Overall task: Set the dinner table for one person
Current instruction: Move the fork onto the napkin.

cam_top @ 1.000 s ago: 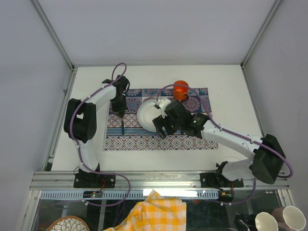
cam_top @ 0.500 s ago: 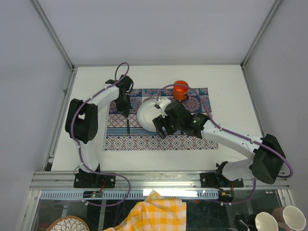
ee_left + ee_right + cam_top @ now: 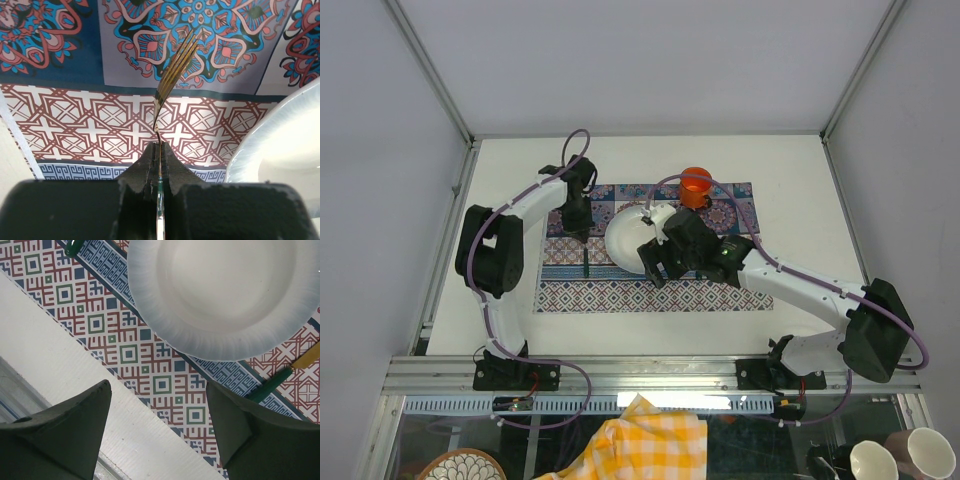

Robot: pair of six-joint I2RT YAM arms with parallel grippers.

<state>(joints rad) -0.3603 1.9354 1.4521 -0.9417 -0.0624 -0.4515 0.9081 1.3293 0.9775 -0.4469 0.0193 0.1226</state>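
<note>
Left jaws pinch the fork (tines over the cloth), right jaws spread wide near the plate.

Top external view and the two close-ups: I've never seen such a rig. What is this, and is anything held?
Two robot arms are bolted at the near edge of a white tabletop. The overhead picture looks down on both; each close-up comes from a wrist camera. On a blue-and-purple patterned cloth sit a round white plate and an orange cup. The left gripper is shut on a gold-tined, green-handled fork. The right gripper is open beside the plate.
</note>
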